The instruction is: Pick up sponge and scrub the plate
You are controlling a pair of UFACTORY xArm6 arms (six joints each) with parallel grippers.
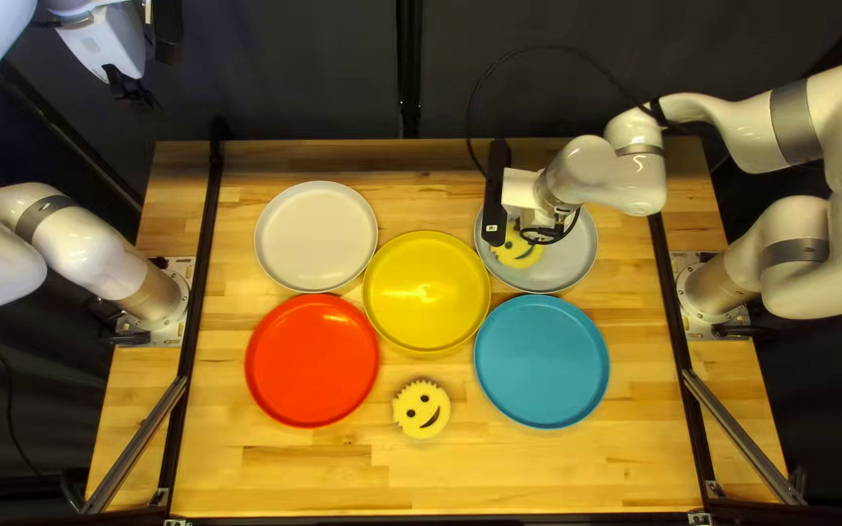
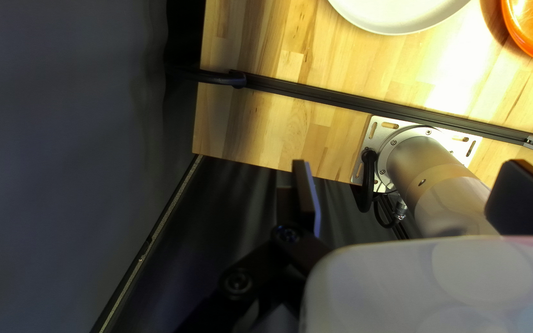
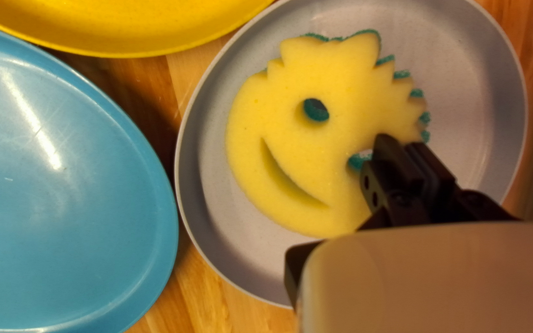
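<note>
My right gripper (image 1: 541, 232) is low over the grey plate (image 1: 572, 263), where a yellow smiling sponge (image 1: 516, 255) with a green underside lies or hovers. In the right wrist view, my right gripper (image 3: 406, 151) has its fingers close together on the sponge (image 3: 316, 160), pinching its edge beside one eye hole; the grey plate (image 3: 464, 92) surrounds the sponge. Whether the sponge touches the plate is unclear. Raised beyond the table's far left corner is my left gripper (image 1: 132, 94). Its own view shows the left gripper (image 2: 411, 197) open, its fingers wide apart and holding nothing.
White (image 1: 317, 237), yellow (image 1: 427, 292), red (image 1: 312, 360) and blue (image 1: 542, 361) plates lie on the table. A second smiling sponge (image 1: 421, 409) sits between the red and blue plates, nearer the front edge. Dark rails (image 1: 197, 321) run along both table sides.
</note>
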